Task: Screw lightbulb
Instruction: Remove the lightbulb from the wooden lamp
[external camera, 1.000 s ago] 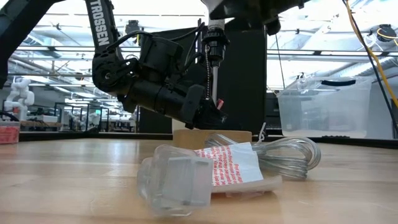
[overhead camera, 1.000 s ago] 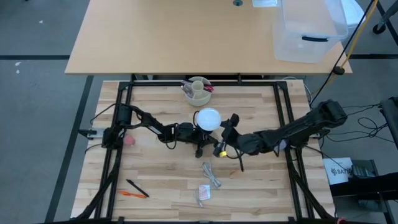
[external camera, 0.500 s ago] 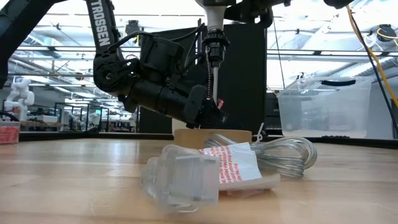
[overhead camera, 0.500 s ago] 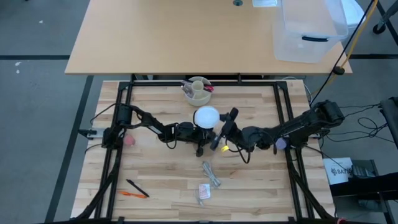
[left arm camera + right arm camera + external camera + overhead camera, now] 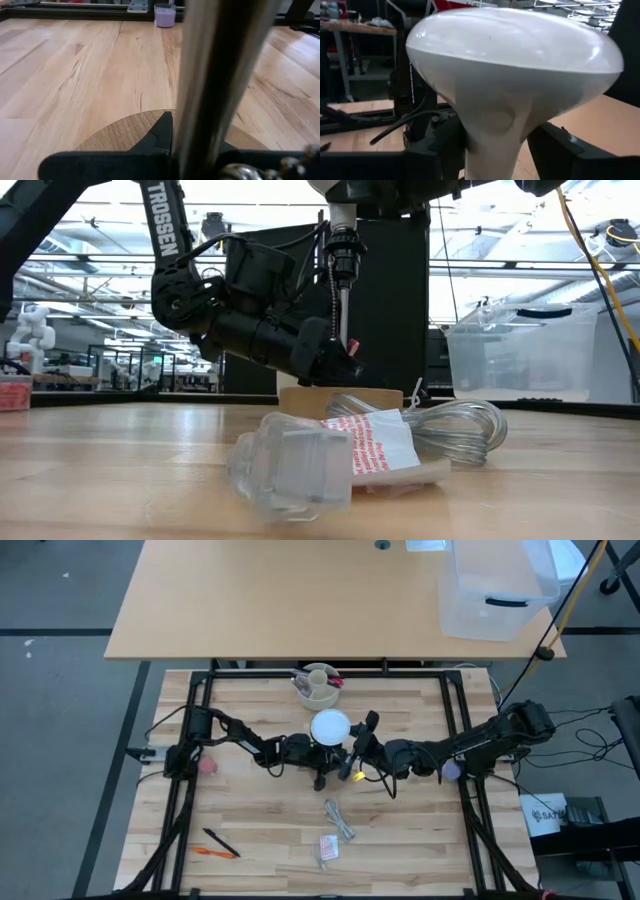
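The white lightbulb (image 5: 330, 726) stands dome up with its neck in the black socket (image 5: 343, 255) of a lamp. The lamp has a metal rod (image 5: 343, 310) and a round wooden base (image 5: 340, 400). My left gripper (image 5: 318, 762) reaches in from the table's left and is shut on the rod, low above the base. My right gripper (image 5: 357, 745) comes from the table's right and is shut on the bulb under its dome (image 5: 515, 55). The low view cuts off the dome at its top edge. My left gripper pinches the lamp's metal rod (image 5: 215, 75) between its two fingers, a little above the wooden base (image 5: 125, 135). The fingers (image 5: 110, 160) come in about level from the table's left and lie across the rod. The lamp stands upright on the table. My right gripper has the bulb's tapering neck (image 5: 492, 135) between its two fingers (image 5: 440, 145), just under the dome. It comes in about level from the table's right. The bulb stands upright over the socket; the fingers hide the neck's lower end.
A cream cup with pens (image 5: 318, 685) stands just beyond the bulb. A coiled clear cord (image 5: 340, 820) and a plastic packet (image 5: 328, 848) lie nearer the front. A pen (image 5: 215, 843) lies front left, a pink ball (image 5: 207, 765) at left, a purple cup (image 5: 165, 15) at right.
My right gripper has moved toward the table's left, up to the bulb, and now has the bulb's neck between its fingers. My left gripper and the lamp have kept still.
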